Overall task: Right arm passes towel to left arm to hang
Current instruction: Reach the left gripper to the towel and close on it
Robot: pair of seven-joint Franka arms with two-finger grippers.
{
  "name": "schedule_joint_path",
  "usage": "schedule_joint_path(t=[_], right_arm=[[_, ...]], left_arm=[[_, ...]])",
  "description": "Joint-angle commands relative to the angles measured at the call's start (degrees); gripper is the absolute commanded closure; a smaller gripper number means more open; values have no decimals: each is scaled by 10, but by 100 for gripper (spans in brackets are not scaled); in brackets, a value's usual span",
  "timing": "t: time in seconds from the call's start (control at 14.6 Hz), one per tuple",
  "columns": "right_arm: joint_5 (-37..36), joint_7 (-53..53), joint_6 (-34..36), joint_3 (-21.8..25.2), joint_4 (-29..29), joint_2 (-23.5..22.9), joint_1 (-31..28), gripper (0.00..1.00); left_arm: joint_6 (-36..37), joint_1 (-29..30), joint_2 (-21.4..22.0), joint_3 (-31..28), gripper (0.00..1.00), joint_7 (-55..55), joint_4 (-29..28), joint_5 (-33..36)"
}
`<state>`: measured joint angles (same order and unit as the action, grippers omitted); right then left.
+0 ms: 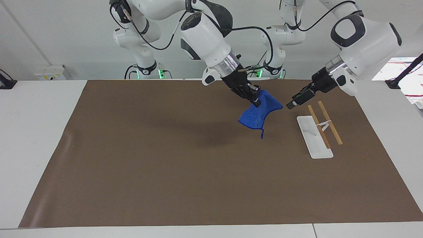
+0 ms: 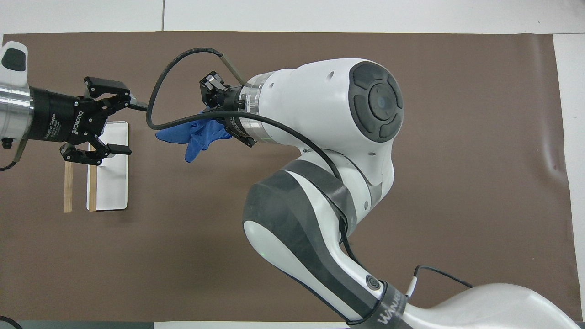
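1. Brown paper table mat (image 1: 165, 172) – covers the table.
2. White flat rack base w/ two wooden rods (image 1: 319, 130) – on mat, left-arm end.
3. My right gripper (image 1: 257, 103) – clamped on crumpled blue cloth towel (image 1: 259, 114), airborne over mat, towel's tip pointing toward item 4.
4. My left gripper (image 2: 130, 128) – jaws wide, empty, over rack's edge, near towel, not touching.

- You are looking at the right arm (image 2: 320, 105): glossy white shell, dark grey joint panels, silver wrist ring, a black cable looping beside the wrist.
- You are seeing the left arm (image 1: 363, 39) wearing the same white shell; its black gripper body is showing white lettering.
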<state>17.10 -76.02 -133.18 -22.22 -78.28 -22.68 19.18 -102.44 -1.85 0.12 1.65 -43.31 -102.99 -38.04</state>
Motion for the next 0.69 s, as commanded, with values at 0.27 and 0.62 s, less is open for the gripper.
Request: schedule_joint_path(t=[0.27,0.62], right_arm=[[13,-4,-14,-3,-10,3,-4,100],[13,-4,-14,-3,-10,3,-6,100]], left_arm=[[-27,-22,-13,2,0,-173,-14,-46],[-46,-49,-13,2,13,-233,-14,-46]])
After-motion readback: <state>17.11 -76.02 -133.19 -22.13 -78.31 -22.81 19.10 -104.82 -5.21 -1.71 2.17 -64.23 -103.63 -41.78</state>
